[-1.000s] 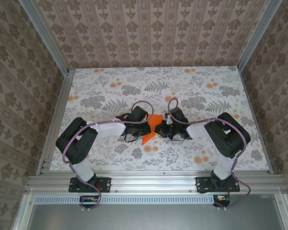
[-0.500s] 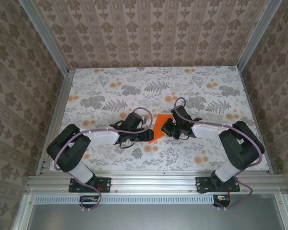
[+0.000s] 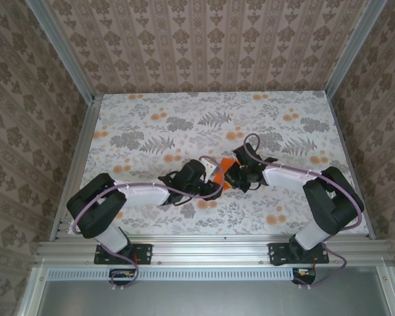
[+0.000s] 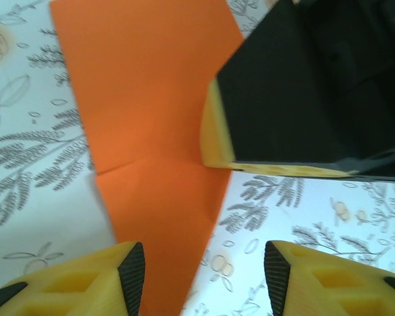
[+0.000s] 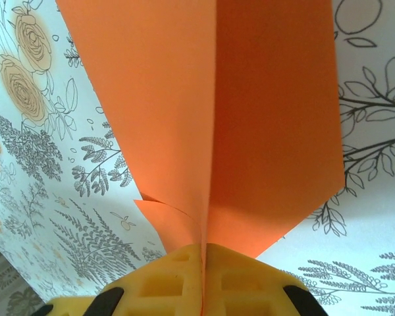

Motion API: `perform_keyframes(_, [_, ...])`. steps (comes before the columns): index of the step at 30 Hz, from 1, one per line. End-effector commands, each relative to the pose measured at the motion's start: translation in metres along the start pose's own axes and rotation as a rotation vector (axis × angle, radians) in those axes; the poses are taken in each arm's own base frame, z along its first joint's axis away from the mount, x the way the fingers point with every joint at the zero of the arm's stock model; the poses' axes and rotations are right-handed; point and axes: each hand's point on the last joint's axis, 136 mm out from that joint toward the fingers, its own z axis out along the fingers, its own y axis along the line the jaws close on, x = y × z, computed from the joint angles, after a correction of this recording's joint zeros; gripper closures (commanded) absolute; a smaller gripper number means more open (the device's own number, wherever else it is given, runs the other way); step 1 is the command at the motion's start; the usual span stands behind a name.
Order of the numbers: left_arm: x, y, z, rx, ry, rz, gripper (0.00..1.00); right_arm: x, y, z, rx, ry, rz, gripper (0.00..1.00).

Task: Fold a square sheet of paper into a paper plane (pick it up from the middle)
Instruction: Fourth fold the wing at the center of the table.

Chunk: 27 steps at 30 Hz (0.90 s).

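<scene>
One orange paper (image 5: 210, 118), perhaps half-folded; two pincers (image 4: 204, 266) (image 5: 202, 255).

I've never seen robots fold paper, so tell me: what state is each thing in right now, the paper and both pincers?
orange paper: creased down the middle, pinched at the fold.
right pincer: shut on the orange paper's crease.
left pincer: open, jaws apart above the paper's edge.

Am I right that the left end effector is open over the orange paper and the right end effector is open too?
Not quite: the right end effector is shut on the orange paper, pinching its crease, as the right wrist view shows. The left end effector is indeed open over it.
</scene>
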Motion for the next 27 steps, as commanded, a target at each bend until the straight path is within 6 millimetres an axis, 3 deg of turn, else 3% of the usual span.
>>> perform_keyframes(1, [-0.005,0.004,0.006,-0.043,-0.036,0.076,0.5,-0.003,0.006,-0.011,-0.007,-0.008,0.055,1.0])
perform_keyframes(8, [0.002,-0.007,0.017,-0.01,-0.064,0.164,0.59,-0.004,0.01,-0.012,-0.031,0.003,0.087,1.0])
perform_keyframes(13, [0.005,0.0,0.022,-0.053,-0.068,0.179,0.68,-0.005,0.01,-0.013,-0.041,0.005,0.101,1.0])
perform_keyframes(27, [0.015,0.011,0.031,-0.091,-0.058,0.186,0.79,-0.005,0.009,-0.013,-0.059,0.02,0.134,1.0])
